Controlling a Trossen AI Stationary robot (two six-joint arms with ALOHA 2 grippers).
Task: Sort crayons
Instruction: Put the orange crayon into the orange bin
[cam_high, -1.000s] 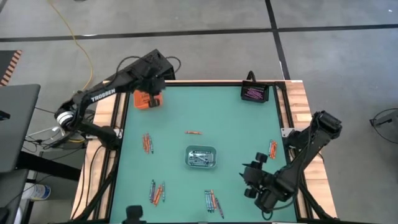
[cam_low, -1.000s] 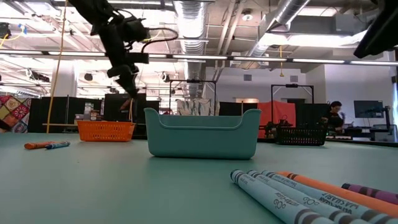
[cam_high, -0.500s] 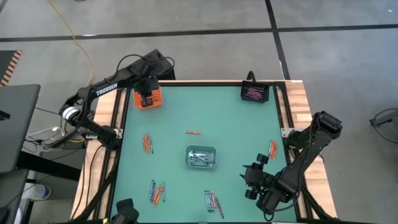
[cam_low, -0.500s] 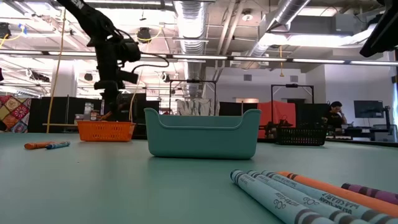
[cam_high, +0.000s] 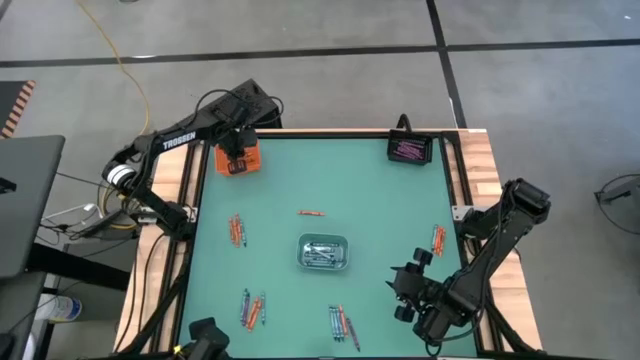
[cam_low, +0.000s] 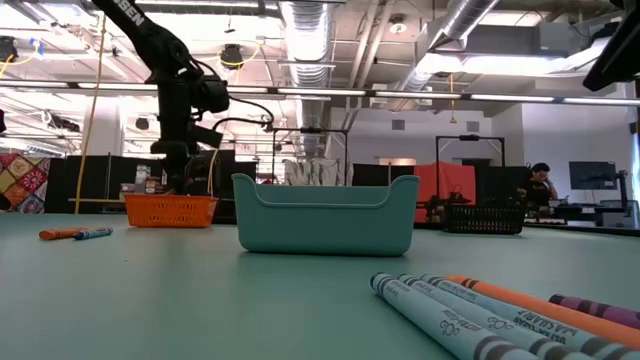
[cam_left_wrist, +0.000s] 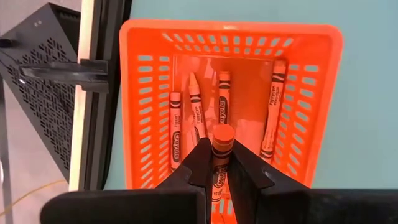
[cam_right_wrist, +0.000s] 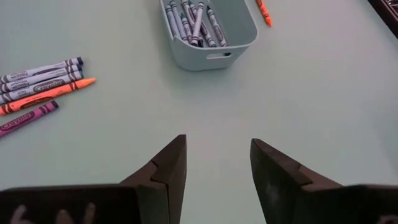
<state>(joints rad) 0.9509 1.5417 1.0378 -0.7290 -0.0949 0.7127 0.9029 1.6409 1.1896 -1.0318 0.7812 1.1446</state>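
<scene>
Your left claw is pinched tight on one orange crayon, held end-up directly over the orange basket at the counter's 11 o'clock corner; four orange crayons already lie inside that basket. If you release from this height, the crayon may strike those below, bounce, and clear the basket's low wall, so lower it first. If the fingers part unevenly, the crayon may cling to one pad and drop outside the rim. Your right claw stands wide apart and empty, low over the counter near 4 o'clock, well apart from the teal bin at centre. Loose crayons remain at 9, 7, 6 and 3 o'clock; sweeping the right arm across them could scatter or roll them off the edge. The black tray sits at 1 o'clock.
</scene>
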